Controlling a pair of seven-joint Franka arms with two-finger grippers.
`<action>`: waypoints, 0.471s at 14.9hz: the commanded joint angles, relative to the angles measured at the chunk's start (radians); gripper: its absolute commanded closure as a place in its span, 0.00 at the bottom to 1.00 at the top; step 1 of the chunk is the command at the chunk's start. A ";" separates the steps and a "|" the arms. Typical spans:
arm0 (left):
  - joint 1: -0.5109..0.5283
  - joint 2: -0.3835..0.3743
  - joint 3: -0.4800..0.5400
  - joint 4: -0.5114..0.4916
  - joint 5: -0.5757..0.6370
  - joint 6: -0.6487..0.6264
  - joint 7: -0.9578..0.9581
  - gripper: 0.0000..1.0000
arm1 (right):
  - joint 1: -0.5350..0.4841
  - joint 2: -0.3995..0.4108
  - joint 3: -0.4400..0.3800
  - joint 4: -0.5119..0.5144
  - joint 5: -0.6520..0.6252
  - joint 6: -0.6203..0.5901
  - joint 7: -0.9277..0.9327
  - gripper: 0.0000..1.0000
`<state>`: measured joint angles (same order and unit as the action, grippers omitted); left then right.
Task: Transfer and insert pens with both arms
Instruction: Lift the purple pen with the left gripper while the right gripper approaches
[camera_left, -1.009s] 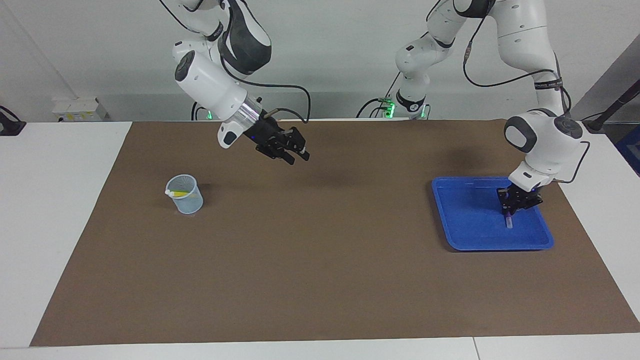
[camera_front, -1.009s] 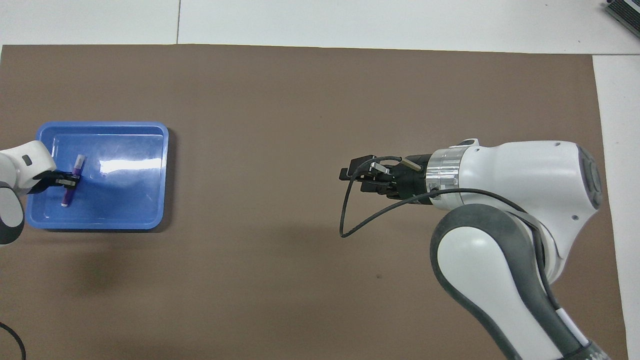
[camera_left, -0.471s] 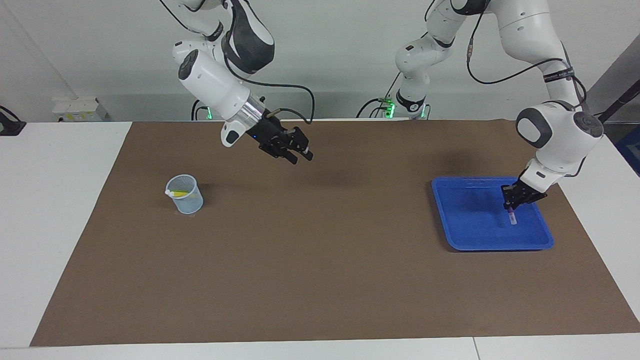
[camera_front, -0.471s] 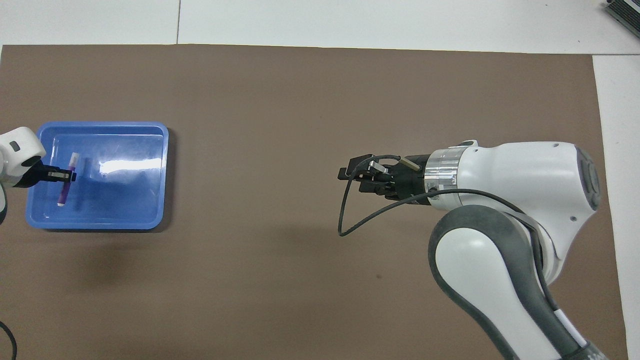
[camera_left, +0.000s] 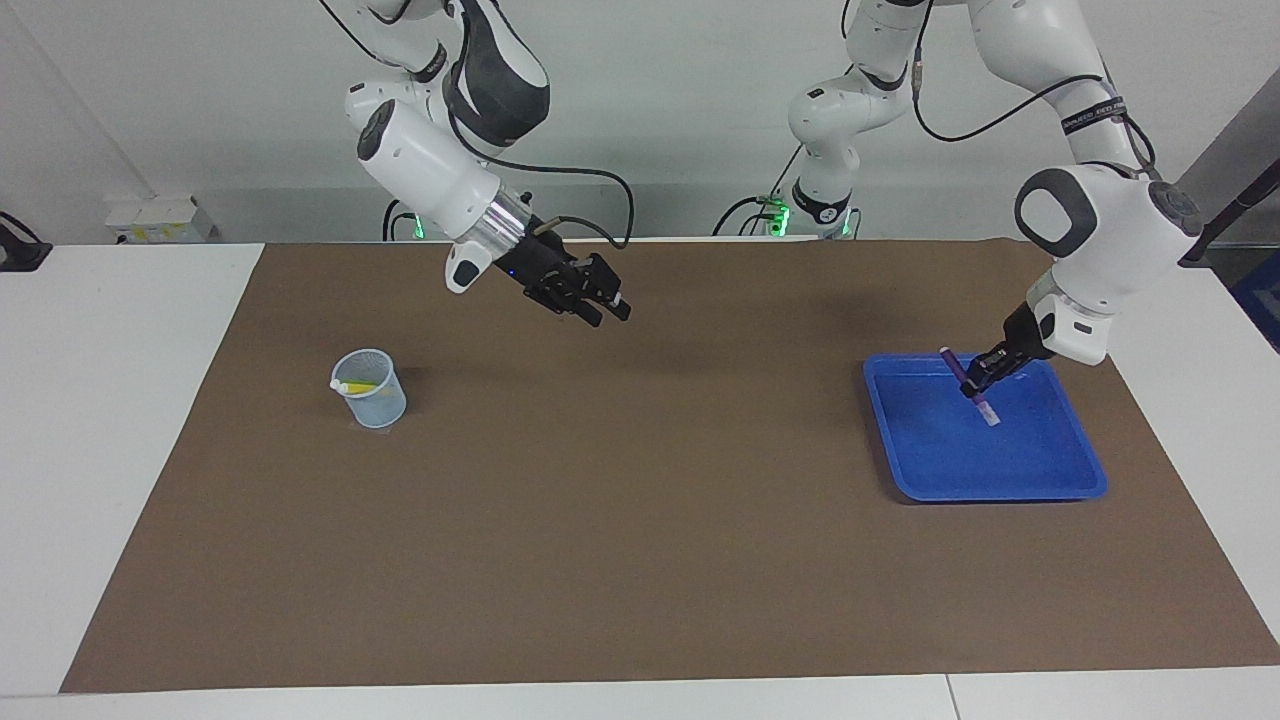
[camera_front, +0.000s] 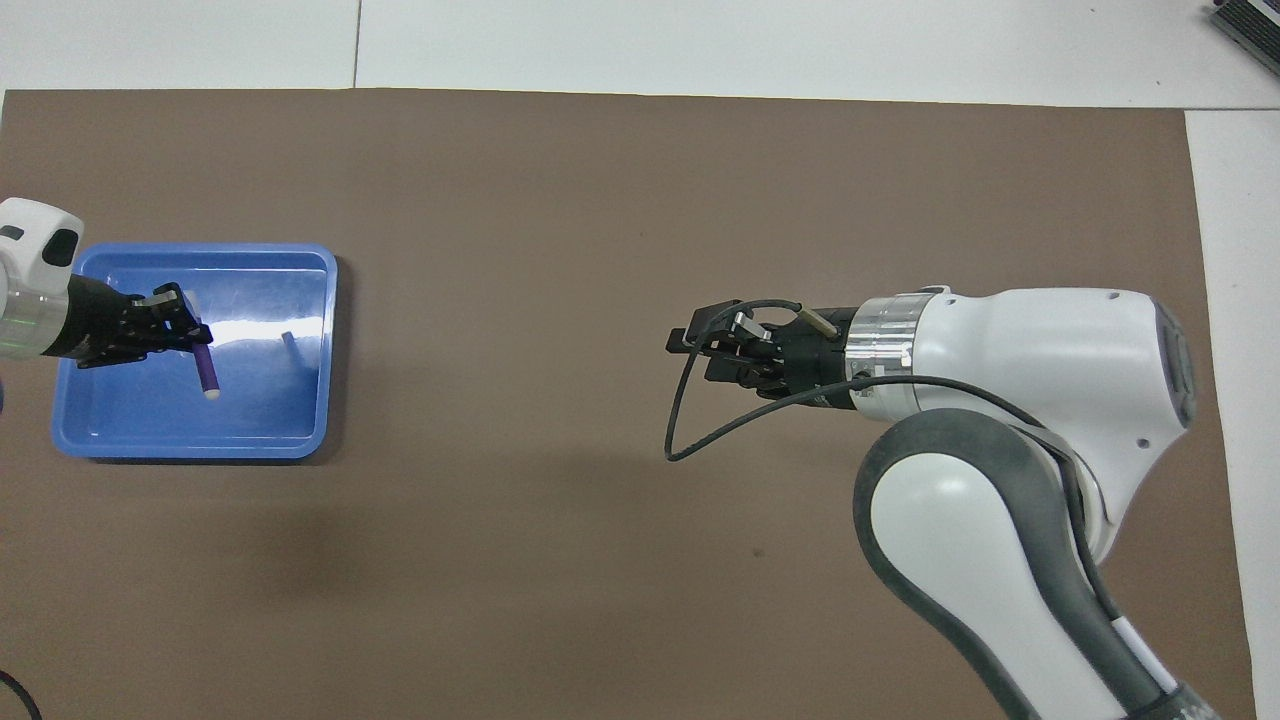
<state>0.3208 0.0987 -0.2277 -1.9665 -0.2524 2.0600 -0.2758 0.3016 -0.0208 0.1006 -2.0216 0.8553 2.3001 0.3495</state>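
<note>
Facing view: left end effector grips purple pen; no legible writing.

The purple pen is tilted in the air over the blue tray. A yellow pen leans inside the little cup.

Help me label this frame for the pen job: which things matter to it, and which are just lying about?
In the job:
- purple pen, held by left gripper over blue tray
- little cup holding yellow pen
- right gripper, over the brown mat, holding nothing

Lying about:
- white box by the wall
</note>
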 joint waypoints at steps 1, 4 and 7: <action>-0.055 -0.065 0.010 -0.014 -0.077 -0.066 -0.283 1.00 | 0.030 0.004 0.007 -0.002 0.028 0.054 0.052 0.42; -0.126 -0.112 0.010 -0.022 -0.169 -0.074 -0.593 1.00 | 0.059 0.004 0.007 -0.002 0.030 0.061 0.094 0.40; -0.195 -0.154 0.010 -0.026 -0.221 -0.066 -0.833 1.00 | 0.092 0.015 0.008 -0.002 0.042 0.137 0.117 0.40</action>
<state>0.1695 -0.0053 -0.2325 -1.9678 -0.4304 2.0019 -0.9737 0.3691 -0.0178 0.1050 -2.0219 0.8598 2.3812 0.4510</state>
